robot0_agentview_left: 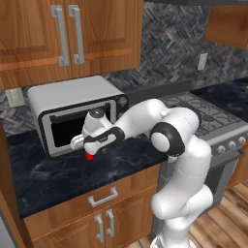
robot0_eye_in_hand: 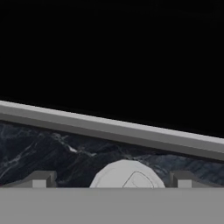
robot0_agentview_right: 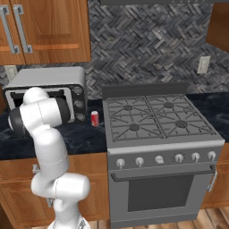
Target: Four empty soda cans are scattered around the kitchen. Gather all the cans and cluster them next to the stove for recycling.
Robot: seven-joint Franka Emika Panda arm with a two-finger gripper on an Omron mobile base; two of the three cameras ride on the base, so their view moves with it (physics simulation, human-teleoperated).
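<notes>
base views flank the stove (shared), hand view close over countertop

No text, brand, number or sign can be read anywhere. The red-and-white soda can, standing on the counter just left of the stove, bears markings too small to make out. The stove's front knobs and the toaster oven on the left carry no legible labels.
</notes>
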